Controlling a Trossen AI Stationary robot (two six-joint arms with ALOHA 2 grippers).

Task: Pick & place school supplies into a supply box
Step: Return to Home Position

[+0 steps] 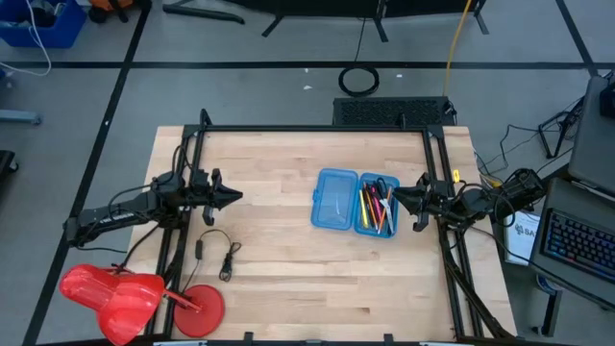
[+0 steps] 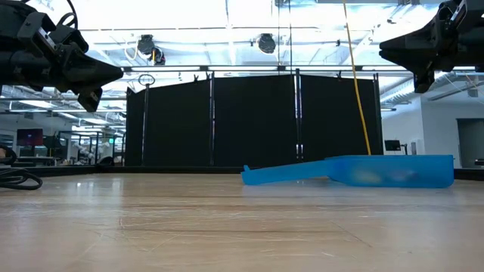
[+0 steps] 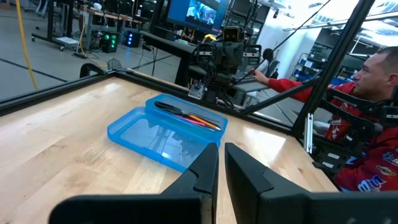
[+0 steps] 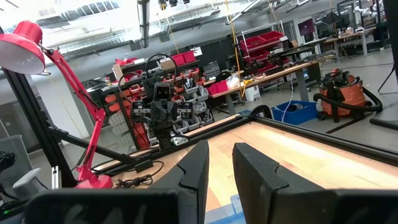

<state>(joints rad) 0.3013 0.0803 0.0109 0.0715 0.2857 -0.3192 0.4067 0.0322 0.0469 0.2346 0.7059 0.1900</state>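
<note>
Glossy translucent plastic supply box (image 1: 336, 200); slightly shiny wood table (image 1: 288, 288).

Here's the right gripper (image 4: 221, 148), its two dark fingers a little apart, hanging over the pale wooden tabletop (image 4: 298, 155). A sliver of the blue supply box (image 4: 225, 211) peeks up between them (only an edge shows). Across the tabletop the left arm (image 4: 163, 112) faces this way. Beside it stands a red desk lamp (image 4: 18, 50), with a black cable (image 4: 134, 182) near its base. Beyond the tabletop edge sits an orange shop vacuum (image 4: 341, 96).
</note>
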